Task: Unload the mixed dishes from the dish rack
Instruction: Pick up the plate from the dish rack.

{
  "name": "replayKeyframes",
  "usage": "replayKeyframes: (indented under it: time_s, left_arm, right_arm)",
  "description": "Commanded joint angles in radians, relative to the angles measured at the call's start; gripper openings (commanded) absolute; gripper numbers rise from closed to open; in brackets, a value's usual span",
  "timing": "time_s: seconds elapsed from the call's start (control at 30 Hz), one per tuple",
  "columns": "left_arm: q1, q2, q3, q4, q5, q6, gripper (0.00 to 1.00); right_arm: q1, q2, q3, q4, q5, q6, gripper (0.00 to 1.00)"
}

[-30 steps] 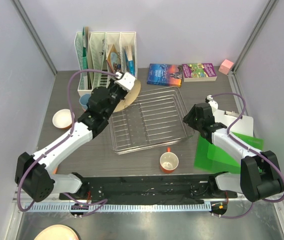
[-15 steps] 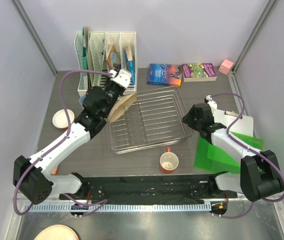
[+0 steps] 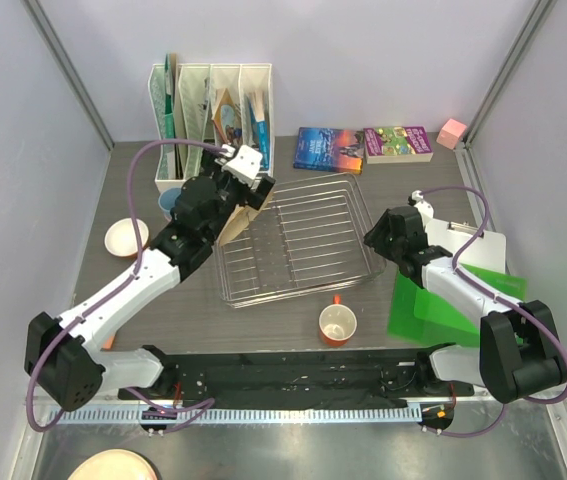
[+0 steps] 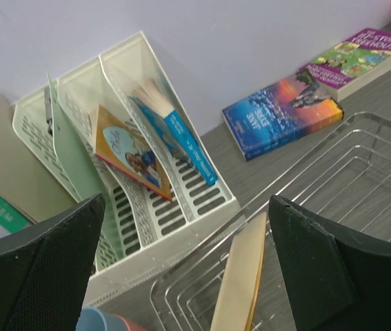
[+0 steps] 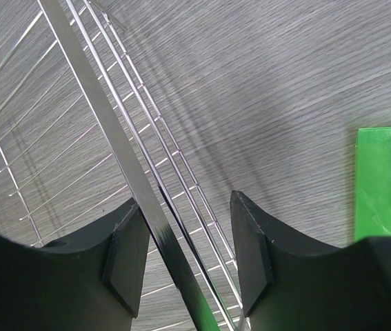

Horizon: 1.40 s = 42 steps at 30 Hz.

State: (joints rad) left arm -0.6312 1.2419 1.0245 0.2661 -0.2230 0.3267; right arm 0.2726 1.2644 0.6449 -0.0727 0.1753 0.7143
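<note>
The beige plate (image 3: 233, 222) stands tilted on its edge at the far left corner of the chrome dish rack (image 3: 308, 235). My left gripper (image 3: 244, 198) hovers open over it. In the left wrist view the plate's rim (image 4: 241, 276) rises between the wide-spread fingers (image 4: 319, 269), touching neither. My right gripper (image 3: 374, 240) is at the rack's right rim. In its wrist view the rim bar (image 5: 133, 179) runs between the part-open fingers, close to the left pad (image 5: 123, 255), with a gap on the right. An orange mug (image 3: 337, 324) stands in front of the rack. A small bowl (image 3: 125, 237) and a grey-blue cup (image 3: 168, 203) sit to the left.
A white slotted file holder (image 3: 213, 105) with papers stands right behind the left gripper. Two books (image 3: 329, 148) (image 3: 398, 142) and a pink block (image 3: 452, 131) lie at the back. Green sheets (image 3: 448, 300) and a white board (image 3: 475, 243) lie under the right arm.
The left gripper set the already tilted plate steeper on its edge, then opened and let it go. The right arm has not moved.
</note>
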Motion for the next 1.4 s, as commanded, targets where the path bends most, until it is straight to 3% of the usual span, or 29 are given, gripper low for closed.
replayKeyframes:
  time_s: [0.0, 0.1, 0.33, 0.5, 0.73, 0.97, 1.07, 1.27, 1.3, 1.37]
  left_arm:
    - [-0.004, -0.041, 0.063, -0.174, -0.102, -0.129, 1.0]
    - [-0.007, -0.085, 0.027, -0.189, -0.142, -0.141, 1.0]
    - [-0.016, -0.297, -0.296, -0.007, -0.056, -0.015, 1.0]
    - [-0.019, -0.328, -0.349, -0.031, -0.039, -0.014, 1.0]
    - [-0.019, -0.216, -0.405, 0.068, -0.048, 0.041, 0.97]
    - [-0.019, -0.032, -0.411, 0.235, -0.171, 0.089, 0.93]
    - [-0.018, 0.011, -0.403, 0.292, -0.229, 0.091, 0.85]
    - [-0.019, 0.068, -0.414, 0.366, -0.285, 0.083, 0.58]
    - [-0.019, 0.074, -0.414, 0.374, -0.291, 0.081, 0.48]
    - [-0.019, 0.076, -0.412, 0.378, -0.297, 0.083, 0.37]
  right_arm:
    - [-0.003, 0.023, -0.028, 0.002, 0.009, 0.011, 0.53]
    - [-0.003, 0.02, -0.033, 0.013, 0.001, 0.013, 0.53]
    - [-0.003, 0.021, -0.051, 0.043, -0.01, 0.019, 0.53]
    - [-0.001, 0.046, -0.053, 0.065, -0.037, 0.028, 0.53]
    - [-0.003, 0.041, -0.057, 0.068, -0.043, 0.028, 0.53]
    - [-0.003, 0.033, -0.067, 0.099, -0.05, 0.027, 0.53]
    - [-0.007, 0.029, -0.07, 0.1, -0.046, 0.022, 0.53]
    - [-0.013, 0.039, -0.079, 0.113, -0.063, 0.025, 0.53]
    - [-0.013, 0.041, -0.079, 0.116, -0.066, 0.025, 0.53]
    - [-0.015, 0.046, -0.079, 0.116, -0.069, 0.025, 0.53]
